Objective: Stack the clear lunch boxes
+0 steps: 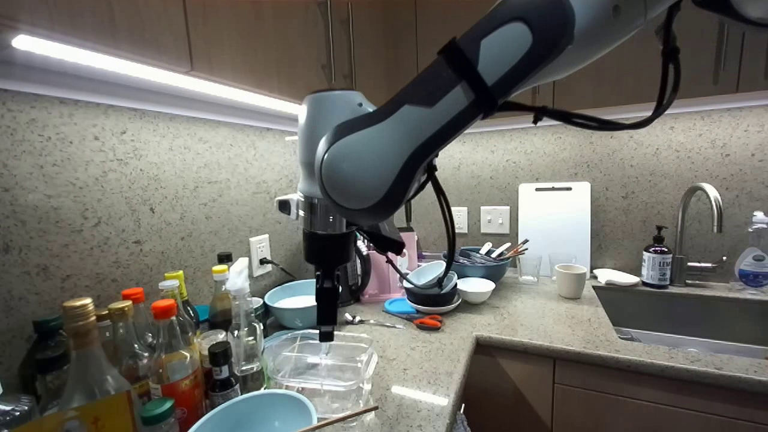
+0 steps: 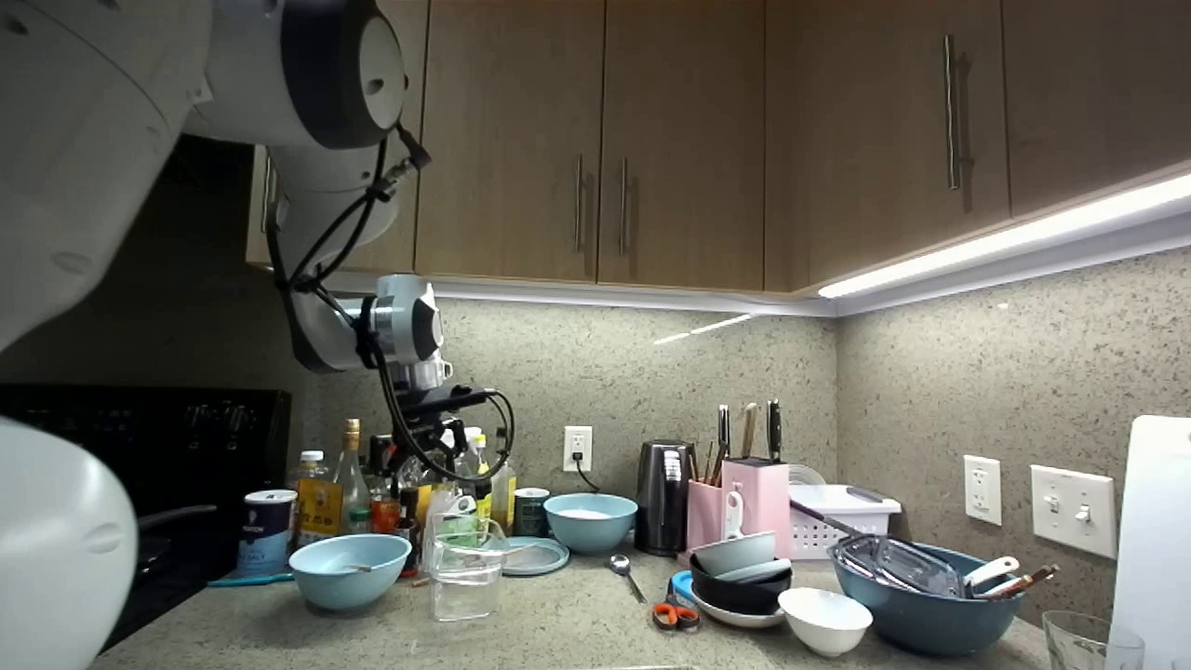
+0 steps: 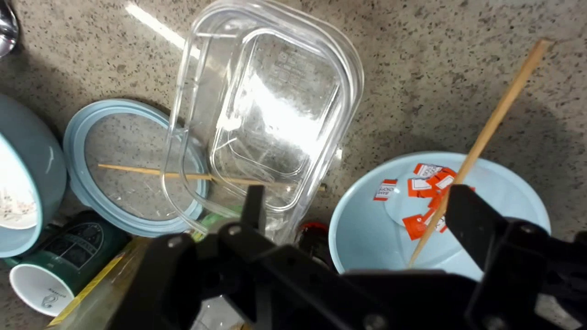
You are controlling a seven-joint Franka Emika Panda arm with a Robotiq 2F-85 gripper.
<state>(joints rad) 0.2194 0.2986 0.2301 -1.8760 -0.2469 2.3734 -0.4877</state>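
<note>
Two clear lunch boxes show on the counter. The upper box [image 1: 321, 377] rests on the lower box [image 1: 339, 401]; the pair also shows as an upper box [image 2: 470, 561] and a lower box [image 2: 465, 603]. The rims look offset, and I cannot tell how well they nest. In the wrist view the clear boxes [image 3: 286, 68] overlap at upper centre. My gripper [image 3: 357, 206] is open with nothing between its fingers. One finger overlaps the boxes' near edge in this view; the other lies over a blue bowl. In an exterior view the gripper [image 1: 326, 336] points down above the boxes; contact cannot be told.
A light-blue bowl [image 3: 362, 224] with red packets and a wooden chopstick [image 3: 497, 114] stands beside the boxes. A round blue-rimmed lid [image 3: 75, 142] lies partly under their outline. Bottles [image 1: 177, 360] crowd the wall side. Another blue bowl [image 2: 592, 526] stands behind.
</note>
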